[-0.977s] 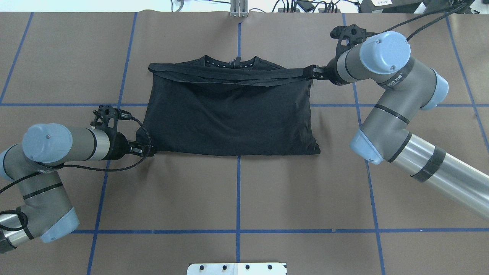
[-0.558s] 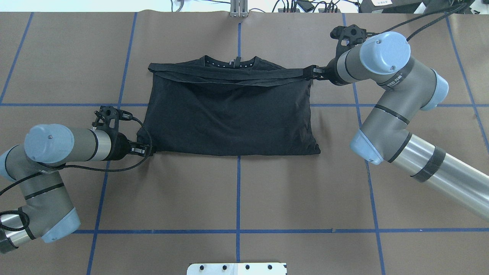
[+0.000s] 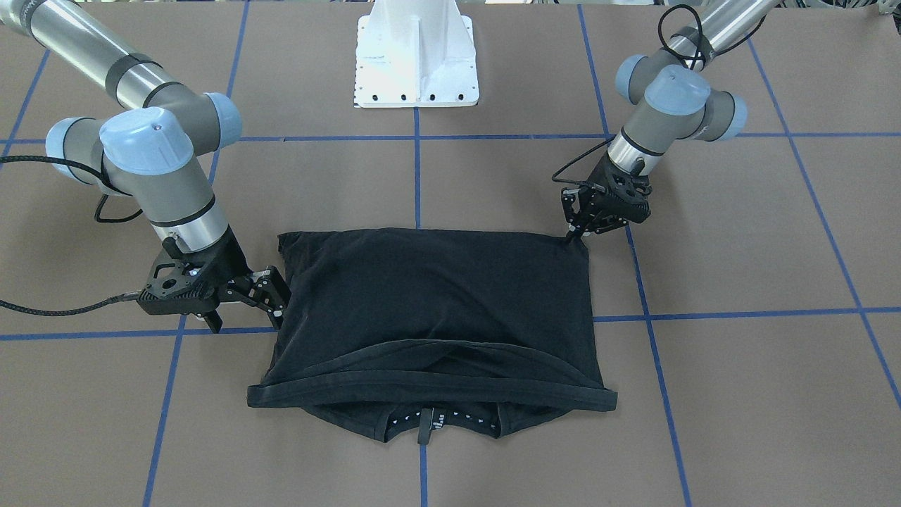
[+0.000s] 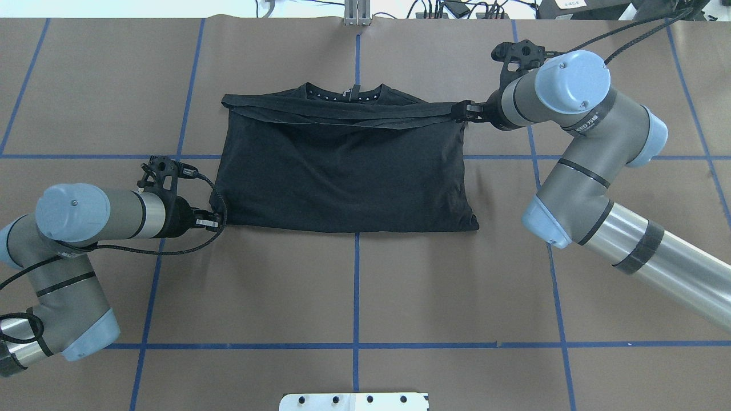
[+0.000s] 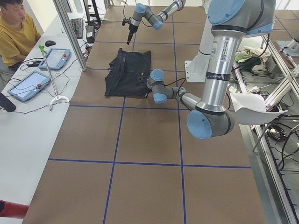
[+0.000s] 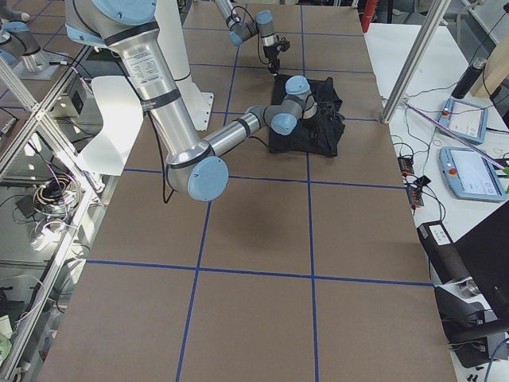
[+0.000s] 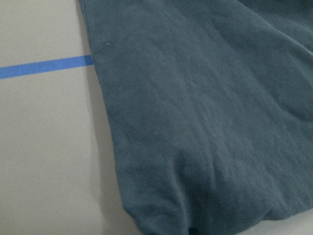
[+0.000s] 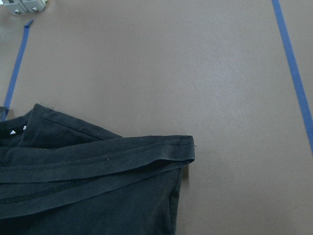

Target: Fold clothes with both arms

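— What takes the most room here?
— The brown table (image 4: 171,285), marked into squares by blue tape lines (image 4: 356,285).

— And where is the T-shirt?
— The black T-shirt (image 4: 342,171) lies flat across the centre line, on the half of the table away from the robot. It is folded in two with a plain black side up. The hem (image 8: 146,154) lies just short of the collar (image 4: 320,92), which shows beyond it.

— How do the arms stand?
— The left arm (image 4: 91,214) reaches to the corner of the cloth nearest to it. The right arm (image 4: 571,80) reaches to the far right end of the hem.

— Do the grippers hold something?
— The right gripper (image 3: 278,306) has its fingers apart and holds nothing; its wrist camera shows the end of the hem lying free. The left gripper (image 4: 216,220) holds the folded corner. Its fingers are closed on the cloth; its wrist camera shows only cloth and table.
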Robot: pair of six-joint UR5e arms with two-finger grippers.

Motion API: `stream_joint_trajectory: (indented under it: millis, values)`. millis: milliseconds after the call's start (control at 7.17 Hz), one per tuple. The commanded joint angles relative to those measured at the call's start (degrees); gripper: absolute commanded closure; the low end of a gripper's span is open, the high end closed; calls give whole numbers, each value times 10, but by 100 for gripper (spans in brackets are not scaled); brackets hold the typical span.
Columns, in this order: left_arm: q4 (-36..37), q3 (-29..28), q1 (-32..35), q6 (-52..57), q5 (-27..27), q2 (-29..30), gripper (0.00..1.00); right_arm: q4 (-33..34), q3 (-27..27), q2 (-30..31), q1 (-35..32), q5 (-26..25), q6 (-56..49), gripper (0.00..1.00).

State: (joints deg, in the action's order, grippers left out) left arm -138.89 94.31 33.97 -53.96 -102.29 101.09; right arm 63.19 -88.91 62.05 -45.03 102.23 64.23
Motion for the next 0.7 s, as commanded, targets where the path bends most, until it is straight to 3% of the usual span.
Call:
stream_joint_trajectory:
  millis: [0, 140, 558]
  values:
    - [4, -37, 73, 95, -4, 15, 100, 0, 2, 0, 1, 0, -2, 0]
    - [2, -100, 112, 122, -4, 61, 100, 0, 2, 0, 2, 0, -1, 0]
    - [-2, -360, 202, 204, -5, 251, 100, 0, 1, 0, 6, -2, 4, 0]
